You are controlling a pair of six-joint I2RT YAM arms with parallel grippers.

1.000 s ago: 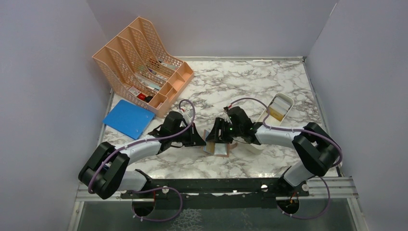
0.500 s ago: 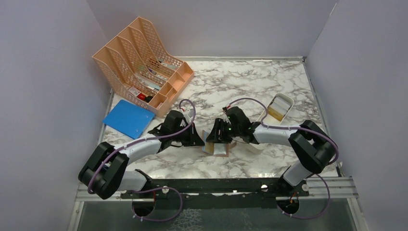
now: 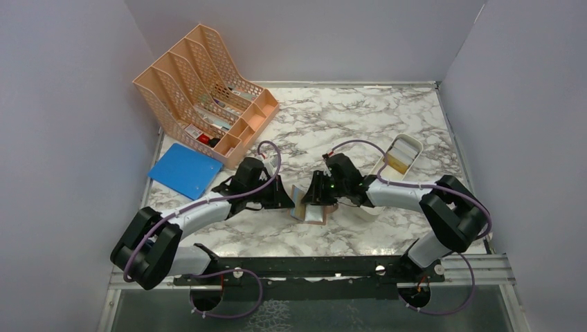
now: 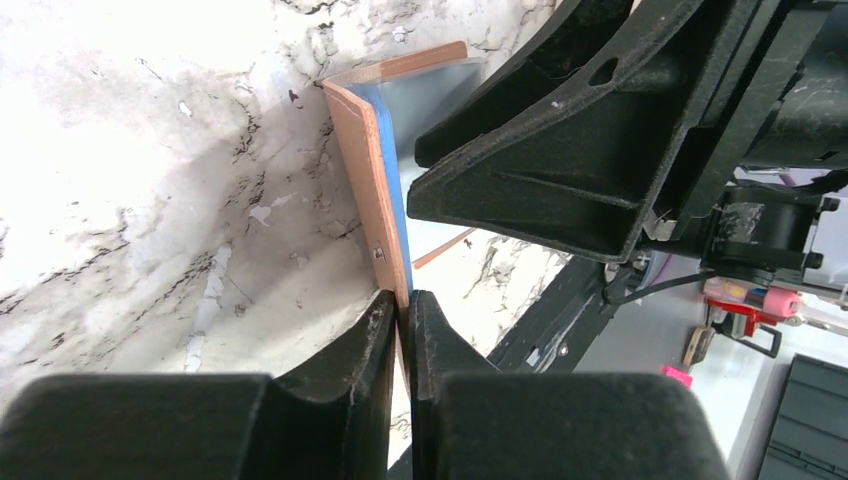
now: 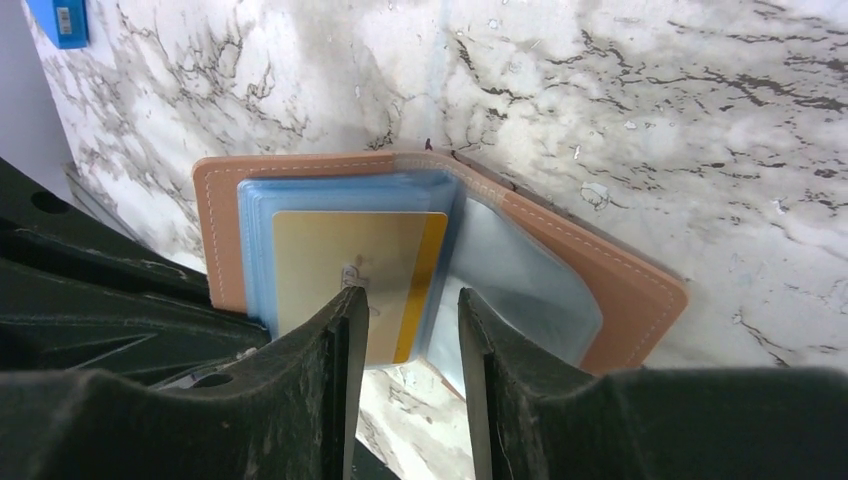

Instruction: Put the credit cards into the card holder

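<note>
change: card holder (image 3: 309, 209) is folded steeper than a second ago, its left flap raised; right gripper (image 5: 405, 310) has narrowed | grip: left gripper (image 4: 405, 310) is clamped on that flap's edge; right gripper's fingers stand apart over the gold credit card (image 5: 340, 250) seated in the card holder's blue lining | setting: marbled desk (image 3: 387, 117) beneath the card holder, plain lilac walls (image 3: 69, 104) around

The left arm (image 3: 201, 211) and right arm (image 3: 401, 194) are bent toward mid-frame. The left gripper (image 4: 405, 300) is pinched on the card holder (image 4: 365, 190); the right gripper (image 5: 405, 300) is held partly apart.
</note>
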